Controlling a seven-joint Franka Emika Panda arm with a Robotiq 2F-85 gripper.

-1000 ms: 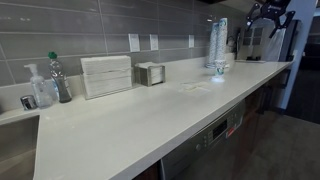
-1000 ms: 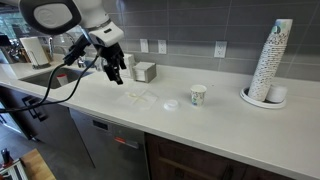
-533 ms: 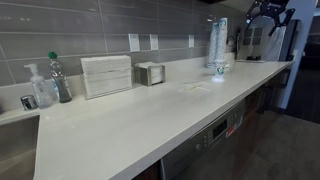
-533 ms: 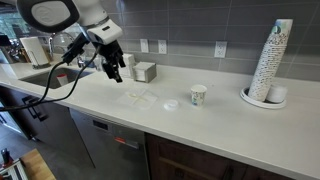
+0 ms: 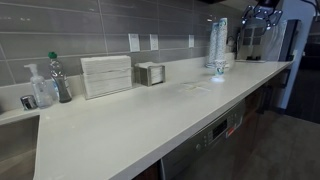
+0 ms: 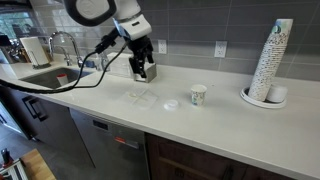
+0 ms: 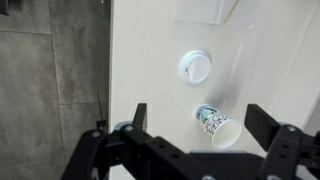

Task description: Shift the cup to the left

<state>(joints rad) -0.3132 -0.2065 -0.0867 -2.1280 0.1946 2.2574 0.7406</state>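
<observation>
Gripper (image 6: 145, 70) hangs above the counter (image 6: 230, 130) with the jaws spread wide and nothing between them, so it's not gripping anything. Wrist view looks down past the two fingers (image 7: 139, 116), and the cup (image 7: 216, 125) shows up in the gap between them. It's closer to the finger on the right of that picture than to the other one. You can make out the faint blue-grey print on its side. Just beyond the jaws in that same view there's a round white lid (image 7: 195, 67) lying flat on the counter, a bit apart from the cup.

In an exterior view the cup (image 6: 198, 94) stands upright on its own, off to the side of the jaws and lower than them, no contact at all. The lid (image 6: 171, 104) lies between the cup and the jaws' side of the counter. Tall stack of nested cups (image 6: 270, 60) is well out on the far side of the cup from the jaws. Small metal box (image 5: 150, 74) sits by the wall; can't really tell how close the jaws are to it.
</observation>
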